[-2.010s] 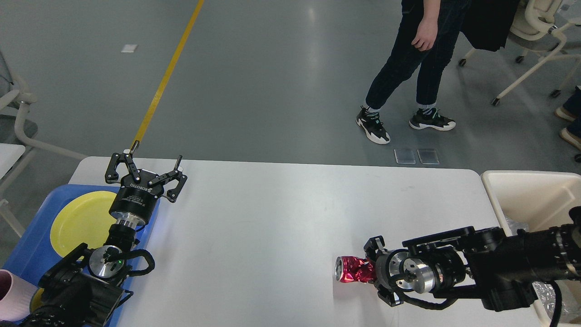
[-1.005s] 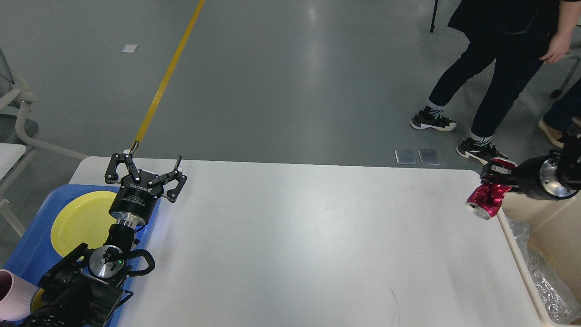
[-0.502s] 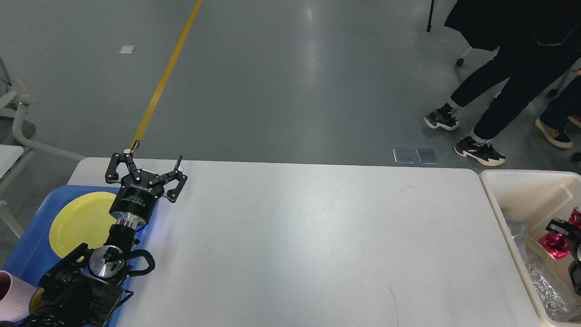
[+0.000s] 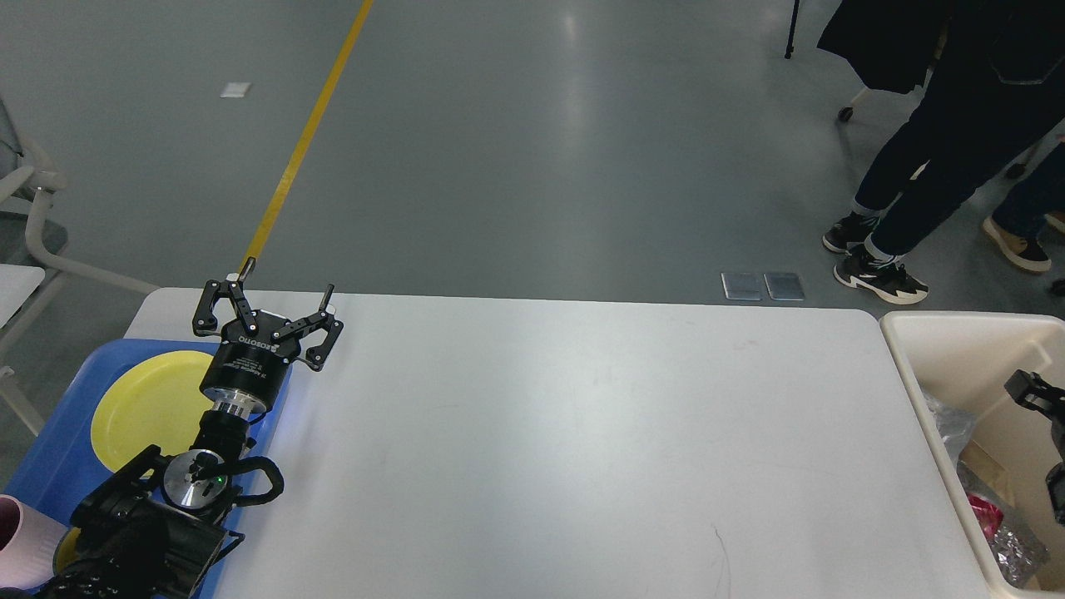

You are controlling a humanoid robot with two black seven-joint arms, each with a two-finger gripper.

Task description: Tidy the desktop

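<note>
Desktop [image 4: 566, 433] spans mid-frame, surface bare. Red can [image 4: 983, 509] lies in bin [image 4: 915, 333]: drop step looks done. Left gripper [image 4: 268, 312] spread over tray [image 4: 58, 449]. Right gripper [image 4: 1032, 389] state unclear. You likely retract right arm next.

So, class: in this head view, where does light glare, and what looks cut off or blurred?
Head view: ceiling light glares in a pale streak on the grey floor; the desktop shows soft sheen; the right claw is cropped at the frame edge; the walking person is slightly blurred.
</note>
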